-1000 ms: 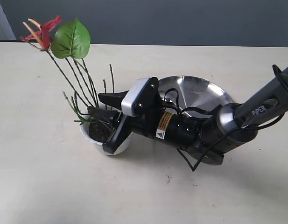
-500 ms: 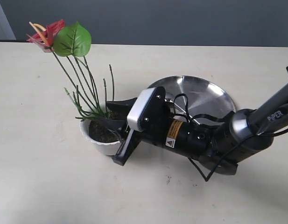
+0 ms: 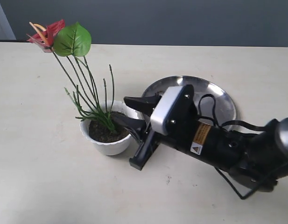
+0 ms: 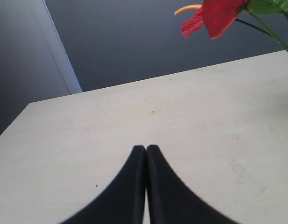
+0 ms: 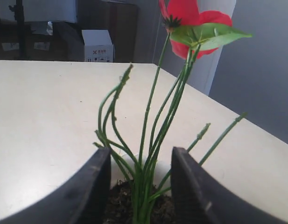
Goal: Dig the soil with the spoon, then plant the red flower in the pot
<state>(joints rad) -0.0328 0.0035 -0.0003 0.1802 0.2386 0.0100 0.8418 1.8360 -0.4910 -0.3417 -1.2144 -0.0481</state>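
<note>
Though open, right gripper (image 3: 121,109) at pot (image 3: 105,148).

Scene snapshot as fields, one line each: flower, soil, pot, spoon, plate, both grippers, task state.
red flower: upright, stems set in the soil
soil: dark, fills the pot's mouth
pot: upright on the table
spoon: not in view
steel plate: behind the right arm, near the pot
right gripper: open, fingers backed off from the stems, no grip
left gripper: shut, holding nothing, well above the table
task state: flower looks planted
</note>
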